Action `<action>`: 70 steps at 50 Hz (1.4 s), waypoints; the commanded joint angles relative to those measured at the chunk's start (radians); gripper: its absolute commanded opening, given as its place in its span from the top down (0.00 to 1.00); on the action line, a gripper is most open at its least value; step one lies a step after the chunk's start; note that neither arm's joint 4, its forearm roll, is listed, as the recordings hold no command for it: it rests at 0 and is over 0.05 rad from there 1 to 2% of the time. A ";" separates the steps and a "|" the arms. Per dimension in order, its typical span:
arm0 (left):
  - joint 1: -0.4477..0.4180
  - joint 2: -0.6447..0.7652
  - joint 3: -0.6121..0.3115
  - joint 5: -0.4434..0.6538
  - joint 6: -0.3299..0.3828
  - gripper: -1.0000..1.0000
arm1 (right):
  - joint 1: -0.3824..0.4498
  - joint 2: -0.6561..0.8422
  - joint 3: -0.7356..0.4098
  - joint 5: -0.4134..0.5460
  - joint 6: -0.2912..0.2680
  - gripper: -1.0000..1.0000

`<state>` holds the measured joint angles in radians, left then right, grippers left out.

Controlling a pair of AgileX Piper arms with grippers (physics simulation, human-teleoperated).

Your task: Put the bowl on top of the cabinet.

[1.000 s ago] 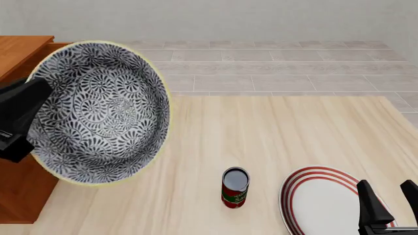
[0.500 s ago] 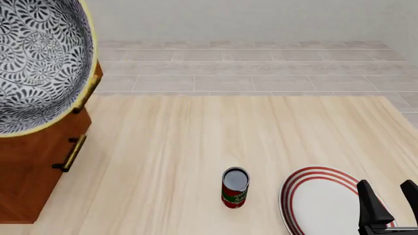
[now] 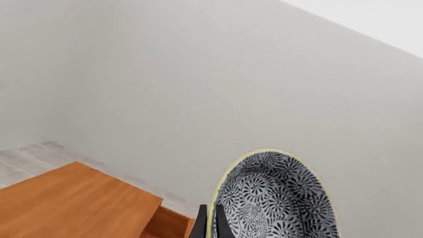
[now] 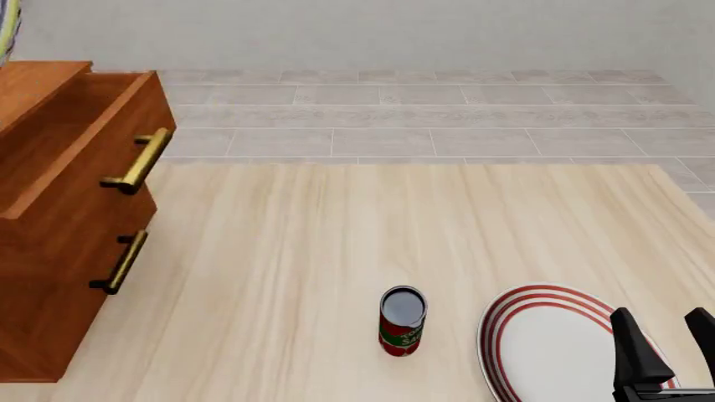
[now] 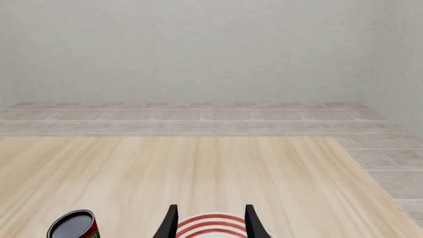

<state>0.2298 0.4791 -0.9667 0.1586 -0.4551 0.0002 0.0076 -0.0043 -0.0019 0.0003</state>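
- Lifted since half a second ago, the bowl (image 3: 274, 198) has nearly left my front view; only a rim sliver shows at the far left corner, above the cabinet (image 4: 67, 209).
- My left gripper (image 3: 213, 223) fingers are clamped on the bowl's rim, holding it tilted on edge.
- My right gripper (image 5: 208, 223) fingers stand apart over the plate (image 4: 547, 343), right of the can (image 4: 403, 321) on the tabletop (image 4: 369, 234).

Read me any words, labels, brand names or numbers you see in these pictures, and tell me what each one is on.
No text can be read.
The can: its red and green label is too small and blurred to read.
The bowl, plate and cabinet: pattern, red rings and plain wood only, no writing.
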 commanded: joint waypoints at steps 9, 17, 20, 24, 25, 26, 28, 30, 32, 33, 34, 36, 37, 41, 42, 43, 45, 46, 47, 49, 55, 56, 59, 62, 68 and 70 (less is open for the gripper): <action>0.244 0.019 0.006 -0.018 -0.095 1.00 | 0.000 0.000 0.000 0.000 0.000 0.00; 0.285 0.069 -0.013 -0.004 -0.129 1.00 | 0.000 0.000 0.000 0.000 0.000 0.00; 0.298 0.081 -0.015 -0.002 -0.142 1.00 | 0.000 0.000 0.000 0.000 0.000 0.00; 0.316 0.102 -0.013 -0.009 -0.171 1.00 | 0.000 0.000 0.000 0.000 0.000 0.00; 0.323 0.115 -0.012 -0.008 -0.188 1.00 | 0.000 0.000 0.000 0.000 0.000 0.00; 0.335 0.126 -0.012 -0.011 -0.201 1.00 | 0.000 0.000 0.000 0.000 0.000 0.00; 0.334 0.130 -0.017 -0.017 -0.203 1.00 | 0.000 0.000 0.000 0.000 0.000 0.00; 0.348 0.144 -0.019 -0.020 -0.219 1.00 | 0.000 0.000 0.000 0.000 0.000 0.00; 0.347 0.146 -0.023 -0.020 -0.219 1.00 | 0.000 0.000 0.000 0.000 0.000 0.00; 0.358 0.157 -0.032 -0.018 -0.231 1.00 | 0.000 0.000 0.000 0.000 0.000 0.00; 0.364 0.164 -0.036 -0.016 -0.236 1.00 | 0.000 0.000 0.000 0.000 0.000 0.00; 0.365 0.176 -0.043 -0.012 -0.241 1.00 | 0.000 0.000 0.000 0.000 0.000 0.00; 0.365 0.182 -0.048 -0.013 -0.239 1.00 | 0.000 0.000 0.000 0.000 0.000 0.00; 0.375 0.216 -0.060 -0.004 -0.241 1.00 | 0.000 0.000 0.000 0.000 0.000 0.00; 0.369 0.220 -0.064 0.000 -0.235 1.00 | 0.000 0.000 0.000 0.000 0.000 0.00; 0.366 0.232 -0.069 0.006 -0.234 1.00 | 0.000 0.000 0.000 0.000 0.000 0.00; 0.351 0.234 -0.070 0.004 -0.225 1.00 | 0.000 0.000 0.000 0.000 0.000 0.00; 0.351 0.234 -0.070 0.004 -0.225 1.00 | 0.000 0.000 0.000 0.000 0.000 0.00; 0.348 0.248 -0.070 0.021 -0.231 1.00 | 0.000 0.000 0.000 0.000 0.000 0.00; 0.359 0.255 -0.084 0.024 -0.205 1.00 | 0.000 0.000 0.000 0.000 0.000 0.00; 0.370 0.283 -0.113 0.050 -0.178 1.00 | 0.000 0.000 0.000 0.000 0.000 0.00; 0.388 0.279 -0.117 0.046 -0.164 1.00 | 0.000 0.000 0.000 0.000 0.000 0.00; 0.399 0.291 -0.131 0.062 -0.154 1.00 | 0.000 0.000 0.000 0.000 0.000 0.00; 0.410 0.292 -0.141 0.075 -0.152 1.00 | 0.000 0.000 0.000 0.000 0.000 0.00; 0.428 0.302 -0.155 0.084 -0.151 1.00 | 0.000 0.000 0.000 0.000 0.000 0.00; 0.445 0.315 -0.157 0.084 -0.157 1.00 | 0.000 0.000 0.000 0.000 0.000 0.00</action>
<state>0.6379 0.7647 -1.0915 0.2248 -0.6271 0.0002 0.0075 -0.0043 -0.0019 0.0004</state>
